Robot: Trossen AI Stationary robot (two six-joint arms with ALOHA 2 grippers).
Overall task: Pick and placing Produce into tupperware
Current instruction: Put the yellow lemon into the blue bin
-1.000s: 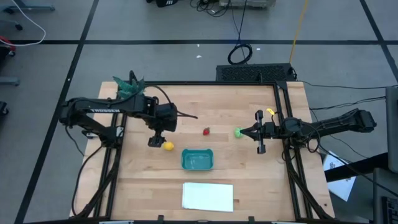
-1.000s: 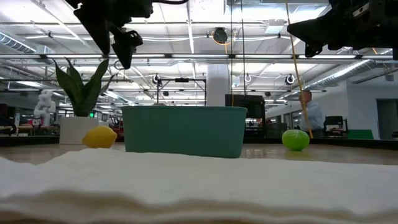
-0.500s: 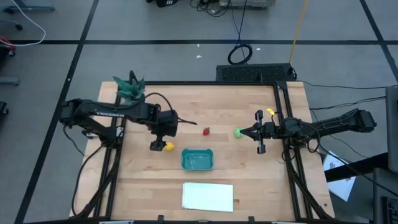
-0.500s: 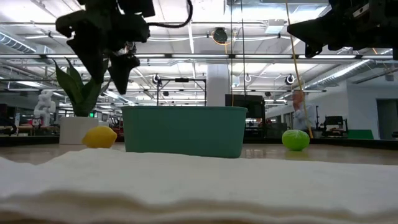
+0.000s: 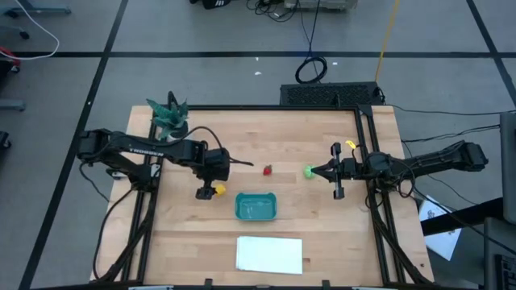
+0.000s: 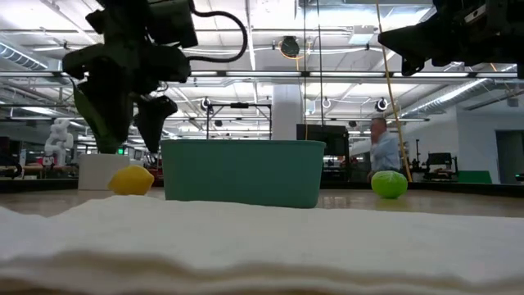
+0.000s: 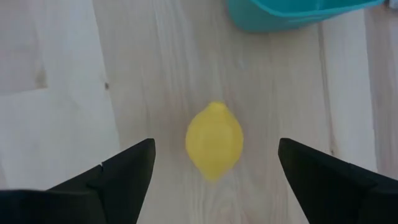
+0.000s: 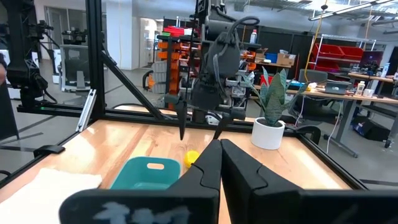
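The yellow lemon (image 7: 214, 140) lies on the wooden table left of the teal tupperware (image 5: 255, 206), also seen as lemon (image 6: 131, 180) and lemon (image 5: 218, 190). My left gripper (image 7: 214, 149) is open and points down. Its fingers stand above the lemon on either side, without touching it. The red strawberry (image 5: 268, 169) lies farther back, mid-table. The green fruit (image 5: 307, 171) sits right of it. My right gripper (image 8: 219, 149) is shut and hovers high beside the green fruit, right gripper (image 5: 316, 171).
A white sheet (image 5: 269, 254) lies near the table's front edge and fills the low view's foreground. The teal potted plant (image 5: 168, 114) stands at the far left corner. Black frame rails run along both table sides. A person (image 6: 381, 147) shows in the room behind.
My left gripper has come down and shifted slightly toward the lemon, from well above it to just over it, staying open. The lemon, the other fruits, the tupperware and my right arm have kept still.
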